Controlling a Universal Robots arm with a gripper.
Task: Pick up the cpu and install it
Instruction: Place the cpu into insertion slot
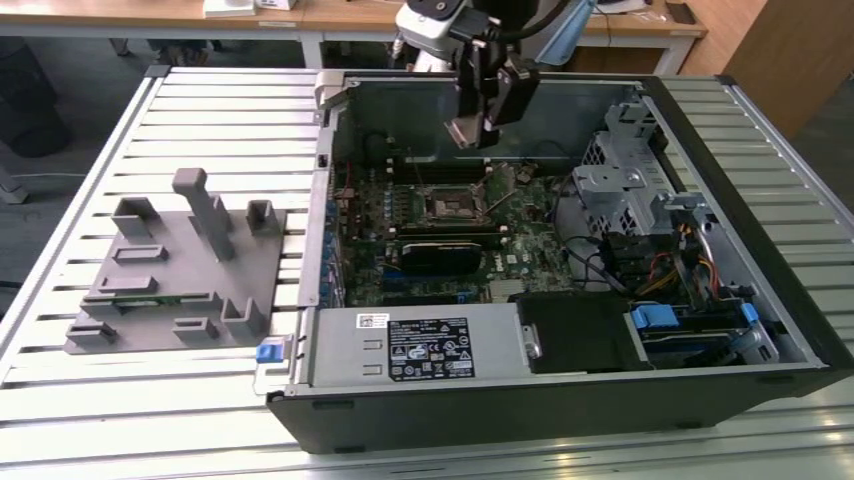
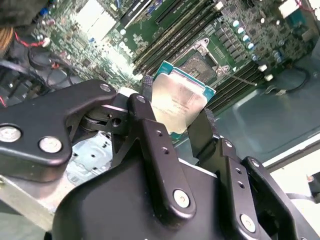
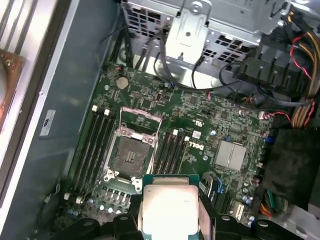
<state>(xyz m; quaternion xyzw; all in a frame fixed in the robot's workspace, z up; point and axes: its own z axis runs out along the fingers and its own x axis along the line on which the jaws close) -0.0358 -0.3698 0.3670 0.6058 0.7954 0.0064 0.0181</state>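
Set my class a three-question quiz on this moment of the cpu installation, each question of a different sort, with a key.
1. True or false: the cpu already sits in the motherboard socket.
2. The gripper is: A open; B shut on the cpu; C shut on a cable.
3. Fill in: in the exterior view, the grey fixture stands to the computer case's ___.
Key: 1 false, the gripper holds it above the board; 2 B; 3 the exterior view's left.

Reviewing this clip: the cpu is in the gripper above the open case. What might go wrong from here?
1. The gripper pinches the cpu by two edges only; it may slip and drop onto the motherboard.
2. The open socket sits tightly between memory slots; a skewed or offset landing might damage it.
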